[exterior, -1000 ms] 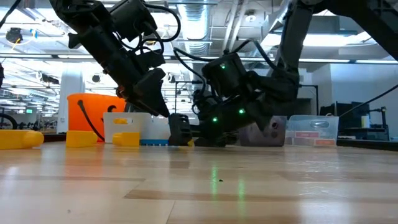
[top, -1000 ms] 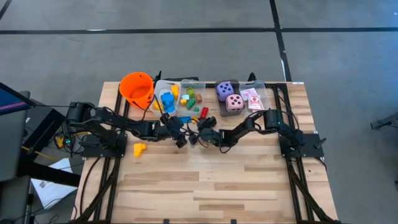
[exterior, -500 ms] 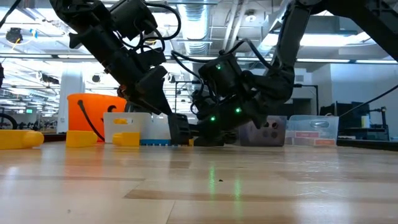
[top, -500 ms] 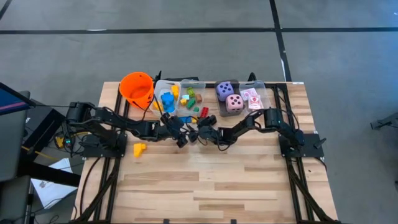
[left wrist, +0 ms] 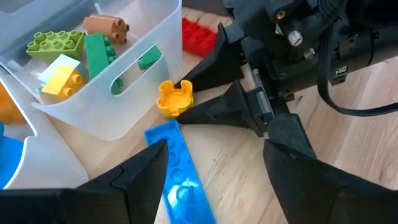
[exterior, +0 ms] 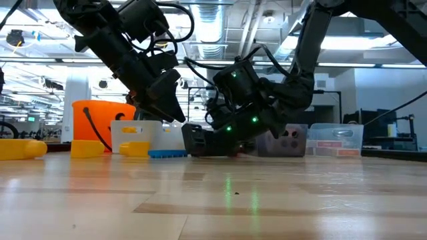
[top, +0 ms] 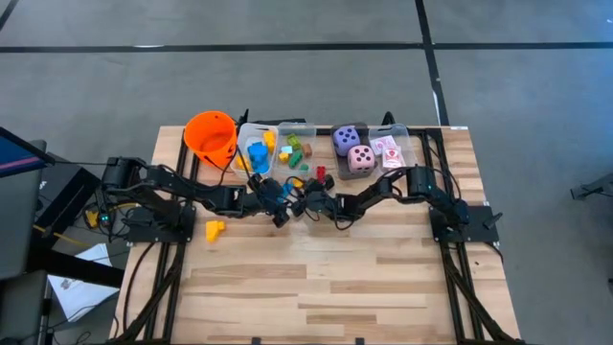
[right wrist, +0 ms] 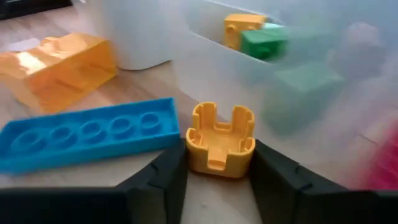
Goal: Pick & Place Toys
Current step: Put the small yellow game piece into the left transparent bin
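Yellow plastic — a small castle-shaped block (right wrist: 220,138) — sat on the wooden tabletop (top: 335,278) between the two dark fingers (right wrist: 163,176) of the right tool (right wrist: 217,168), which had closed in until both fingers touched its sides. Just beside it lay a long blue studded plate (right wrist: 87,140), flat on the wood, with the left tool (left wrist: 214,174) poised above its near end, fingers spread wide and holding nothing. Both tools met near the middle of the tabletop, directly in front of a clear plastic bin (left wrist: 134,81). That bin held green bricks (left wrist: 55,43), a yellow brick (left wrist: 62,76) and a tan piece (left wrist: 106,25). A red brick (left wrist: 199,35) lay on the wood beside the bin.

Farther back, a dark grey bin (top: 414,144) held a purple die (top: 346,139) and a pink die (top: 360,158), and a clear bin beside it held red-patterned cards (top: 389,151). An orange bucket (top: 211,136) stood at the far left — and one more yellow block (top: 215,229) lay alone near the left arm.
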Controlling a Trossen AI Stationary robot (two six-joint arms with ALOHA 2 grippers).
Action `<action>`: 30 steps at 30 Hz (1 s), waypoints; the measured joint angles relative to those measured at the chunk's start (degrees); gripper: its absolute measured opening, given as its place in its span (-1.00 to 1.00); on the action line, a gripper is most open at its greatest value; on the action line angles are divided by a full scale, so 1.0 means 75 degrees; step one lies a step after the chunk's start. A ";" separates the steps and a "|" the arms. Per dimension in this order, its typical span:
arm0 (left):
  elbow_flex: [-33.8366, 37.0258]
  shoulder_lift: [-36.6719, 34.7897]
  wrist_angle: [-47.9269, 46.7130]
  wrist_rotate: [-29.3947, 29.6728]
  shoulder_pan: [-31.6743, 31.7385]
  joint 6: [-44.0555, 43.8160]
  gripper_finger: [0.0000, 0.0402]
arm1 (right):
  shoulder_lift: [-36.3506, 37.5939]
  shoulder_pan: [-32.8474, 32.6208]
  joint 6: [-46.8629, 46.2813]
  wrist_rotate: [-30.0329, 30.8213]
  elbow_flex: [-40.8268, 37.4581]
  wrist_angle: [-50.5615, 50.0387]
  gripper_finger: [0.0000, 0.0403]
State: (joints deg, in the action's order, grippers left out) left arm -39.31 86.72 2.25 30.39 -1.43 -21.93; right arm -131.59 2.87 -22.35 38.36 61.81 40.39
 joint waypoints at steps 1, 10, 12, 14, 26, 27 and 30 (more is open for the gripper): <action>0.0000 0.0000 0.0001 0.0000 0.0000 0.0003 0.27 | 0.0030 -0.0013 0.0068 -0.0077 -0.0002 -0.0016 -0.35; 0.0000 0.0000 -0.0045 -0.0023 0.0000 0.0000 0.27 | 0.0625 -0.0526 0.0236 -0.0543 -0.0042 -0.0747 -0.22; 0.0000 -0.0005 -0.0035 -0.0023 0.0000 0.0000 0.27 | 0.0892 -0.0684 0.0283 -0.0510 -0.0037 -0.0918 -0.23; 0.0000 -0.0006 -0.0036 -0.0023 0.0000 0.0000 0.27 | 0.1131 -0.0862 0.0504 -0.0377 -0.0036 -0.1153 -0.28; -0.0039 -0.0905 0.0124 -0.0059 -0.0003 0.0318 0.27 | 0.2816 -0.1616 0.2263 0.1535 -0.0014 -0.2527 -0.24; -0.0007 -0.1166 -0.0065 -0.0022 -0.0003 0.0371 0.27 | 0.2949 -0.1588 0.2259 0.1738 -0.0011 -0.2700 -0.23; 0.0053 -0.1873 -0.0446 0.0014 0.0004 0.0547 0.27 | 0.3221 -0.1425 0.2266 0.1883 -0.0018 -0.3026 -0.27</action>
State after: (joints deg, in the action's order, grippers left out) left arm -38.91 72.67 -1.09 30.50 -1.40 -17.83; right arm -107.43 -7.81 -5.35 52.48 61.67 17.69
